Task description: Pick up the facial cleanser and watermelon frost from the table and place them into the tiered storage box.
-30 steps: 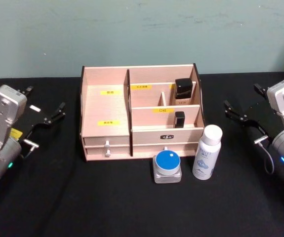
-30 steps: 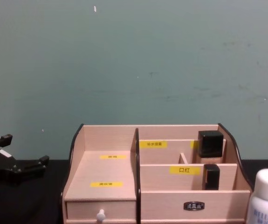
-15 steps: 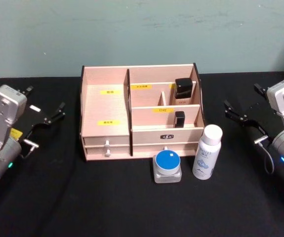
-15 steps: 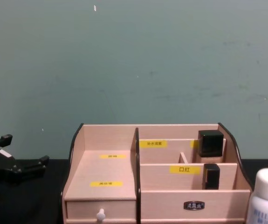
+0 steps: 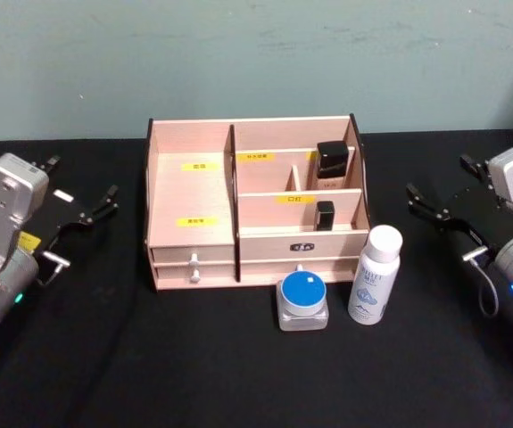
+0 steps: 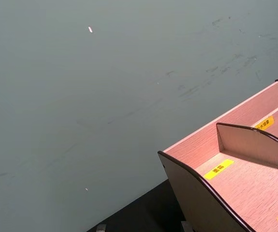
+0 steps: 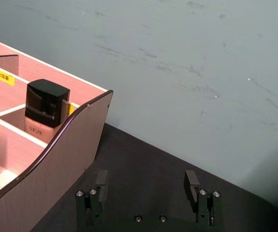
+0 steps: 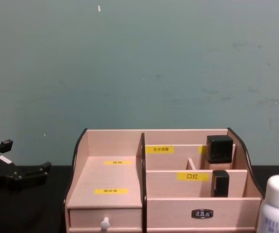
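the right gripper (image 5: 436,178) has edged slightly outward, jaws wide, well right of the cleanser (image 5: 375,275) and jar (image 5: 302,300), which stand just before the box (image 5: 191,192). the left gripper (image 5: 84,176) sits wide, parked left.

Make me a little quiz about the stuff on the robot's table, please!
1. True or false: the left gripper and the right gripper are both open and holding nothing, one at each side of the tiered storage box.
2. What colour is the lid of the jar next to the white bottle? A red, B blue, C green.
3. How many black-capped things sit in the box's compartments?
Key: 1 true. 2 B. 3 two: one in the back row, one in the row in front of it.
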### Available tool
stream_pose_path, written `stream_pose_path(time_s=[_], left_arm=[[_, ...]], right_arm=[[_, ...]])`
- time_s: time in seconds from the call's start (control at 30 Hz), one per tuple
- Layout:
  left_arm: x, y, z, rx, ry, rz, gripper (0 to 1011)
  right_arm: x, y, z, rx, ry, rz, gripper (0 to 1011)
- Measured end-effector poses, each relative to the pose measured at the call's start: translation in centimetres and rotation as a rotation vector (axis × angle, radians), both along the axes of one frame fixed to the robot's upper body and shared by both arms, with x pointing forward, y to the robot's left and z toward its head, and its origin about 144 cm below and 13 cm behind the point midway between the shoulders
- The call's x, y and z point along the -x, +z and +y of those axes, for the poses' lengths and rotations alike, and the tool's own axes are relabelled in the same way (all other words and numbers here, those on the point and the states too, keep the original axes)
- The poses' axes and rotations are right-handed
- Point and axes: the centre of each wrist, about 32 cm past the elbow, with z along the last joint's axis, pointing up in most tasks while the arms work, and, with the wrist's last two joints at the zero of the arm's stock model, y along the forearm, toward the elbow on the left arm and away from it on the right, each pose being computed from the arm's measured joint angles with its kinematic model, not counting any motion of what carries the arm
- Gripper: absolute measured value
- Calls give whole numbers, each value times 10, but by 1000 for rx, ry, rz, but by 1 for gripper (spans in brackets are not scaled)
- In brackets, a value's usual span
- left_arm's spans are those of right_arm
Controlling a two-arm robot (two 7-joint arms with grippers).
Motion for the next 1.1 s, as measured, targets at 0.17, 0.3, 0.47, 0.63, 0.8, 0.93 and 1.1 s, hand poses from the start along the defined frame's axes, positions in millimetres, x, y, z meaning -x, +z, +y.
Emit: stream_pose_path(time_s=[0.17, 0.3, 0.47, 0.63, 0.8, 0.93, 1.1], left_arm=[[0, 0, 0, 0, 0, 0, 1001], [0, 0, 0, 0, 0, 0, 1001], [0, 0, 0, 0, 0, 0, 1001], [0, 0, 0, 0, 0, 0, 1001], [0, 0, 0, 0, 0, 0, 1001], [0, 0, 0, 0, 0, 0, 1001], [0, 0, 0, 0, 0, 0, 1001]], right_arm=[[8, 6, -9, -28, 20, 8, 1000], [21, 18, -16, -54, 57, -7, 1000], [37, 30, -19, -82, 99, -26, 1000], [60, 43, -20, -102, 158, -54, 1000], [79, 52, -18, -144, 217, -51, 1002], [94, 56, -15, -160, 263, -40, 1002], [111, 56, -12, -189, 320, 11, 1000]])
